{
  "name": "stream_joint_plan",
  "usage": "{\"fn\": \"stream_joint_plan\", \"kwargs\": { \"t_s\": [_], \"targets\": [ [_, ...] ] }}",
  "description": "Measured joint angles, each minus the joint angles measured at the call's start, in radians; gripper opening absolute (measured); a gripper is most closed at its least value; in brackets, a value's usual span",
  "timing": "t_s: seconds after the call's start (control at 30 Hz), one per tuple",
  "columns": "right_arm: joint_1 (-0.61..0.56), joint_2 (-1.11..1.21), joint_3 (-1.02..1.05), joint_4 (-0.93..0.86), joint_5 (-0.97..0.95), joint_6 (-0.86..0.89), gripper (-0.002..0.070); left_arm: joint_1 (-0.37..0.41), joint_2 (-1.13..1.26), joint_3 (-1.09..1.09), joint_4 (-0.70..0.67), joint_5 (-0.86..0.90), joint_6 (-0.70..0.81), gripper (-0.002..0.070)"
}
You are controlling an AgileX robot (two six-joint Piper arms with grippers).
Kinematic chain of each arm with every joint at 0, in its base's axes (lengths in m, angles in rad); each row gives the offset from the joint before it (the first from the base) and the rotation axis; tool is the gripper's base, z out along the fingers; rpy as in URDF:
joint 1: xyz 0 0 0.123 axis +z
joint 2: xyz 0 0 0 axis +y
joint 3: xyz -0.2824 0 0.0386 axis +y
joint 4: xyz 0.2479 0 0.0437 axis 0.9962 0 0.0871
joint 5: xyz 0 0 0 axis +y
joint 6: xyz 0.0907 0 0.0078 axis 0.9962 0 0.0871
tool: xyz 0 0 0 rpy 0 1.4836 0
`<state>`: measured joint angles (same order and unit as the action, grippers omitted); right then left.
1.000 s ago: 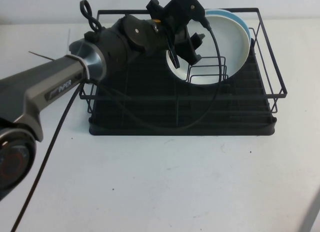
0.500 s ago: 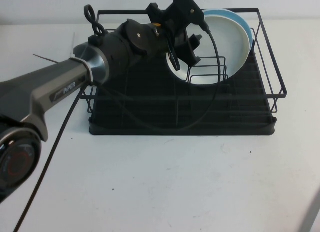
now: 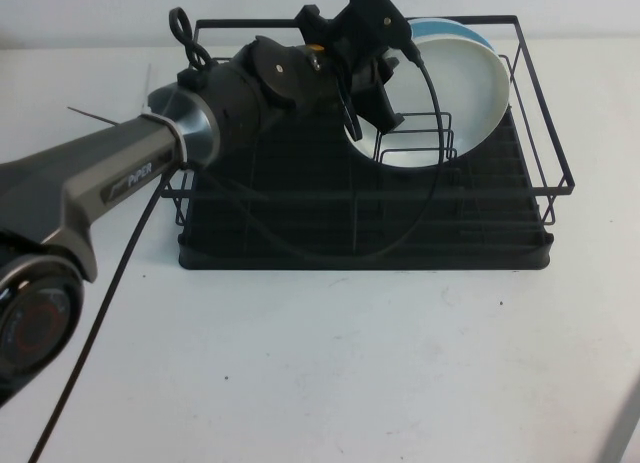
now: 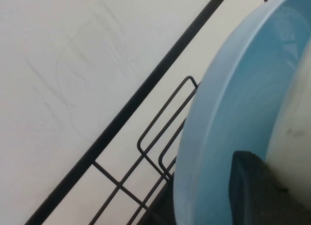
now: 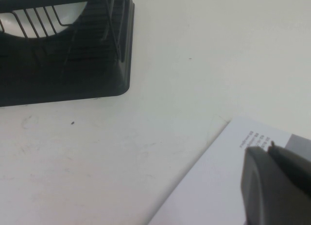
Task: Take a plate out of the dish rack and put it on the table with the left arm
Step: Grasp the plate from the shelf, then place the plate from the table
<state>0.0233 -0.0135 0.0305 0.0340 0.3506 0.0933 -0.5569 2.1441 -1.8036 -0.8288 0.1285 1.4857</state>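
Observation:
The white plate (image 3: 440, 93) stands on edge in the back right of the black dish rack (image 3: 300, 223), with a light blue plate (image 3: 440, 25) right behind it. My left gripper (image 3: 365, 93) is at the white plate's left rim and shut on it. In the left wrist view one black finger (image 4: 262, 191) sits between the blue plate (image 4: 228, 98) and the white plate (image 4: 296, 113). My right gripper (image 5: 269, 152) is shut and empty, low over a sheet of paper off the rack's front right corner.
The white table (image 3: 350, 363) lies bare in front of the rack. The left arm's black cable (image 3: 400, 223) loops over the rack's tray. The rack's corner (image 5: 73, 64) shows in the right wrist view, as does the paper sheet (image 5: 209, 186).
The left gripper's fingers have closed on the white plate's rim. The plate has shifted slightly right and now covers more of the blue plate.

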Motion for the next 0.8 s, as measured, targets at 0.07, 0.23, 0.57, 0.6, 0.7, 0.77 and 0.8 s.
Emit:
{"fn": "stream_joint_plan", "kwargs": {
  "t_s": [0.07,0.23,0.57,0.6,0.7,0.77,0.8],
  "targets": [
    [0.000,0.000,0.000,0.000,0.000,0.000,-0.0018,0.000,0.000,-0.008,0.000,0.007,0.000,0.0066],
    [0.000,0.000,0.000,0.000,0.000,0.000,-0.0018,-0.002,-0.019,-0.028,0.002,0.034,0.004,0.0057],
    [0.000,0.000,0.000,0.000,0.000,0.000,-0.0018,-0.002,-0.199,-0.038,0.002,0.037,0.004,0.0046],
    [0.000,0.000,0.000,0.000,0.000,0.000,-0.0018,-0.002,-0.220,-0.038,0.002,0.040,0.004,0.0046],
    [0.000,0.000,0.000,0.000,0.000,0.000,-0.0018,-0.002,-0.276,-0.041,0.002,0.090,0.004,0.0046],
    [0.000,0.000,0.000,0.000,0.000,0.000,-0.0018,-0.002,-0.314,-0.041,0.010,0.155,0.002,0.0046],
    [0.000,0.000,0.000,0.000,0.000,0.000,-0.0018,-0.002,-0.334,-0.041,0.017,0.201,-0.003,0.0046]
  ]
}}
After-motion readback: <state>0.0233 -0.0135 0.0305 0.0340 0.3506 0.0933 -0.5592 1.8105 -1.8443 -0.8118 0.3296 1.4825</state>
